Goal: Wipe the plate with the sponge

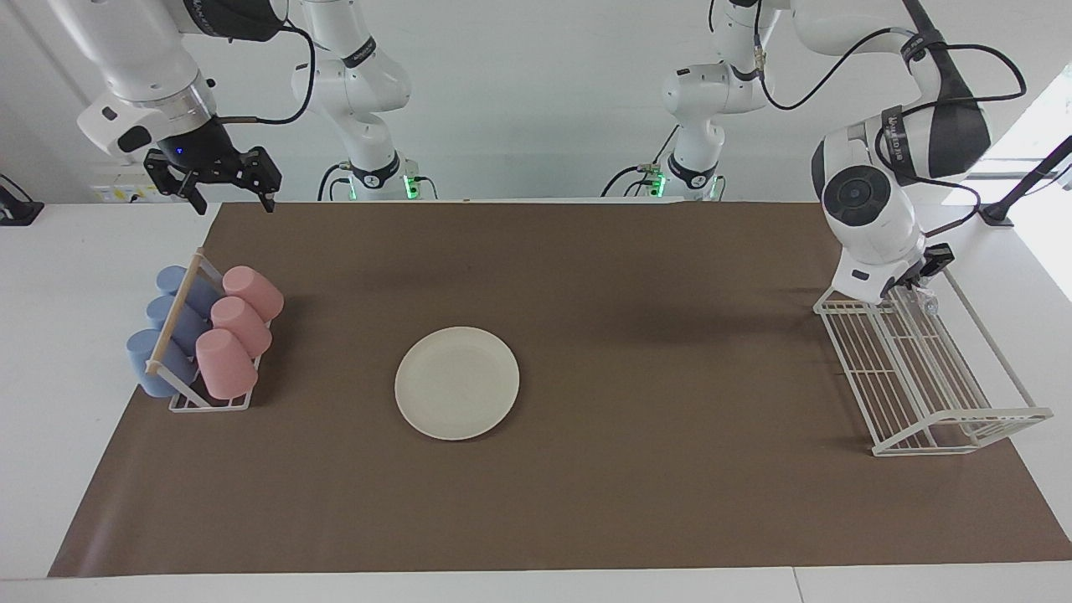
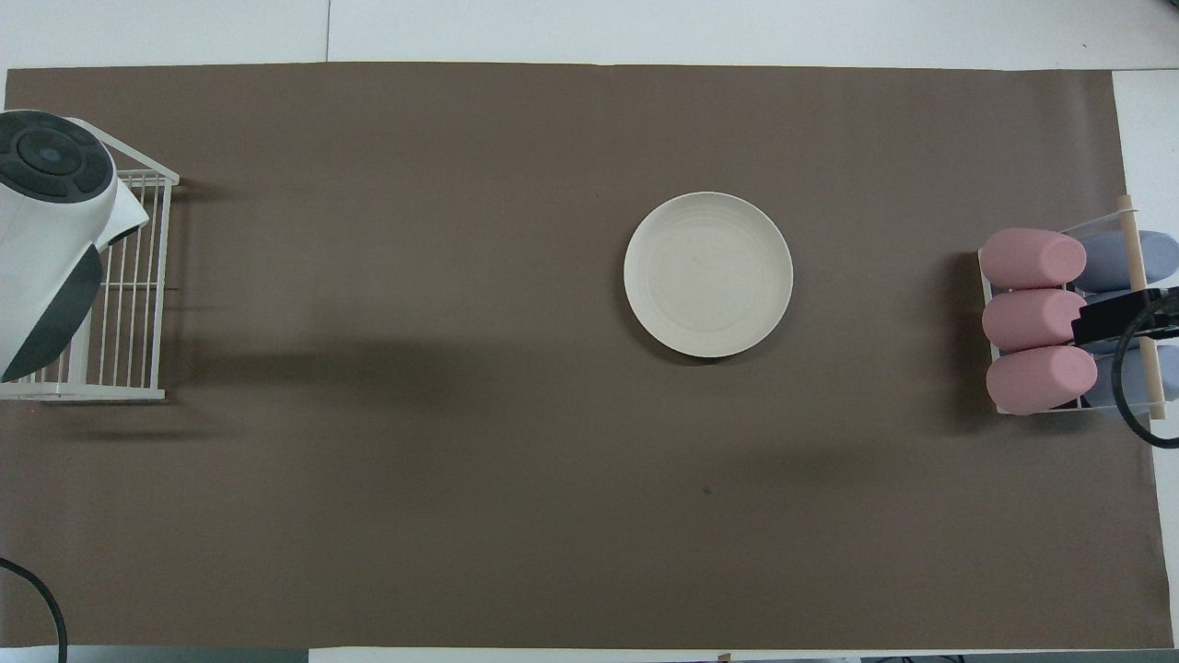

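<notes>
Fingers of the right gripper (image 1: 222, 191) are standing apart with nothing between them, hanging in the air over the mat's corner at the right arm's end of the tabletop (image 1: 50, 276), the cup rack (image 1: 209, 400) with its pink cups (image 1: 234, 331) and blue cups (image 1: 163, 339) lying below and farther from the robots. Fingers of the left gripper (image 1: 917, 285) are mostly hiding under the wrist, dipping over the robot-side end of the white wire rack (image 1: 921, 377); they are closed on the sponge. A glint of the silvery sponge (image 1: 928, 303) is showing just beneath them. The plate (image 1: 457, 383) is sitting flat on the brown mat (image 1: 670, 469), well apart from both pairs of fingers, between the two racks.
</notes>
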Robot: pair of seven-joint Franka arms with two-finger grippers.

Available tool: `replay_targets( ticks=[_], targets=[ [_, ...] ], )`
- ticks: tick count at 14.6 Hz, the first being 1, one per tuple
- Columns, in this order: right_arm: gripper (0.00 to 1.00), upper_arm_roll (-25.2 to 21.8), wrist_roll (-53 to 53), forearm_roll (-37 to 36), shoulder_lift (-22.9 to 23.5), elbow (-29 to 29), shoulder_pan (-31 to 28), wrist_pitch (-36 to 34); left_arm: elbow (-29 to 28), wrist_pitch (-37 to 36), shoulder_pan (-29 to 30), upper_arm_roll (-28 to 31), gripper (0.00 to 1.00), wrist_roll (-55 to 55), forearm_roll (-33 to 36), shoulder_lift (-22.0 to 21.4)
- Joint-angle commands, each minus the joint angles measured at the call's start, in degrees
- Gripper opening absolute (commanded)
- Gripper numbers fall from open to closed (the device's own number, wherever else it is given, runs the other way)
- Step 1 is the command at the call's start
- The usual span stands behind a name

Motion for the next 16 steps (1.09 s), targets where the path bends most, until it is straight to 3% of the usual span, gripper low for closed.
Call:
replay_targets(
  ticks=[1, 8, 9, 10, 12, 13, 16],
  targets=[
    [1.0, 0.2, -1.1, 1.2, -1.4, -1.6, -0.8, -0.4, -5.1, 3.5, -0.7, 0.5, 0.0, -1.1, 1.5, -2.8],
    [1.0, 0.1, -1.1, 1.2, -1.4, -1.7, -0.6, -0.4, -7.9, 4.6, -1.5, 0.4, 0.0, -4.7, 1.4, -3.6],
    [1.0, 0.1, -1.1, 1.2, -1.4, -1.7, -0.6, -0.4, -7.9, 4.7, -1.5, 0.4, 0.09, -4.7, 1.4, -3.6],
    [1.0, 0.1, -1.1, 1.2, -1.4, -1.6, -0.7, -0.4, -8.0, 4.7, -1.5, 0.4, 0.3, -4.7, 1.4, -3.7],
    [1.0, 0.1, -1.1, 1.2, -1.5, -1.6, -0.6, -0.4, -8.0, 4.7, -1.5, 0.4, 0.88, -4.8, 1.3, -3.7],
    [1.0, 0.1, -1.1, 1.2, -1.5, -1.6, -0.6, -0.4, -8.0, 4.8, -1.5, 0.4, 1.0, -4.8, 1.3, -3.7],
    [1.0, 0.1, -1.1, 1.2, -1.4, -1.7, -0.6, -0.4, -7.6, 4.8, -1.4, 0.4, 1.0, -4.9, 1.0, -3.6]
  ],
)
